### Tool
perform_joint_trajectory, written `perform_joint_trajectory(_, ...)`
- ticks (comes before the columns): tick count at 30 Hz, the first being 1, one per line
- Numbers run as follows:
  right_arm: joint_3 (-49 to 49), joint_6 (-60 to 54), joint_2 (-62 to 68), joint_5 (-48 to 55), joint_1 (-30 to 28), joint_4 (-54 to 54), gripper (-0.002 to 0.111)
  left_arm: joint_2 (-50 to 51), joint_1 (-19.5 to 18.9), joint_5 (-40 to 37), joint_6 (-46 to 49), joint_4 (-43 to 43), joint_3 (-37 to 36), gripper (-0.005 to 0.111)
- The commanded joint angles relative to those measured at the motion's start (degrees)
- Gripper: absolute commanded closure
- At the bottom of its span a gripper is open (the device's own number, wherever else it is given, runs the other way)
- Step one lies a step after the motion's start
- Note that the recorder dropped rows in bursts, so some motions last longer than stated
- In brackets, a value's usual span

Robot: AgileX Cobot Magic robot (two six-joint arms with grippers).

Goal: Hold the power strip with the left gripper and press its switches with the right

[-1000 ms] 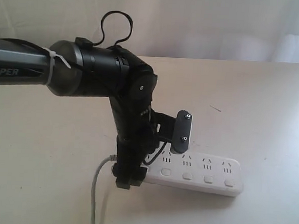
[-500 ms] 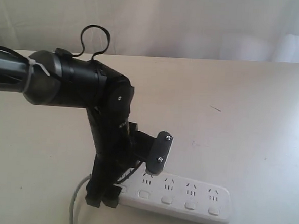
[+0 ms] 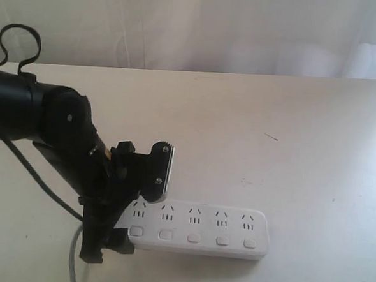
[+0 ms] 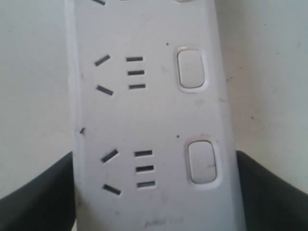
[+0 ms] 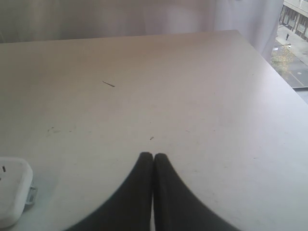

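Observation:
The white power strip (image 3: pixel 198 228) is held above the table near the front, with its row of switches (image 3: pixel 193 237) along the near edge. My left gripper (image 3: pixel 132 215) straddles the strip's left end, one finger (image 3: pixel 160 172) behind it and the other in front. In the left wrist view the power strip (image 4: pixel 149 115) fills the gap of the left gripper (image 4: pixel 154 192). Both dark fingers (image 4: pixel 38 192) press its long sides, and two switches (image 4: pixel 191 68) show. My right gripper (image 5: pixel 153 157) is shut and empty above bare table. The strip's rounded end (image 5: pixel 12 190) lies off to one side of it.
The grey cord (image 3: pixel 73 262) runs from the strip's left end to the front edge. The beige table (image 3: pixel 271 133) ends at a white curtain behind. In the right wrist view a window (image 5: pixel 293 29) lies beyond the table's edge.
My left arm has swung left, taking the strip with it to the left. All five socket sets now show, where the arm hid the left ones before.

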State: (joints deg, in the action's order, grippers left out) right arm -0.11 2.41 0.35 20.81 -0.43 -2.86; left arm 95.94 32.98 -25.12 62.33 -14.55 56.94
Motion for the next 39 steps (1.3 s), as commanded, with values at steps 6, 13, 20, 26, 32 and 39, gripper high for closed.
perform_joint_trajectory(6,0.1,-0.2,-0.4,-0.6,0.0,-0.1,0.108,-0.8,-0.4,5.7,0.9,-10.8,-5.1,0.107)
perform_joint_trajectory(13,0.1,-0.2,-0.4,-0.6,0.0,-0.1,0.108,-0.3,-0.4,-0.7,4.7,-10.8,-5.1,0.107)
perform_joint_trajectory(20,0.1,-0.2,-0.4,-0.6,0.0,-0.1,0.108,1.3,-0.4,-5.1,6.7,-7.3,-5.1,0.107)
perform_joint_trajectory(26,0.1,-0.2,-0.4,-0.6,0.0,-0.1,0.108,2.3,-0.4,-4.2,4.7,-5.5,-5.1,0.107)
perform_joint_trajectory(32,0.1,-0.2,-0.4,-0.6,0.0,-0.1,0.108,3.4,-0.4,-4.2,4.7,-5.2,-5.1,0.107)
perform_joint_trajectory(39,0.1,-0.2,-0.4,-0.6,0.0,-0.1,0.108,5.1,-0.4,-4.4,4.2,-4.7,-5.2,0.107)
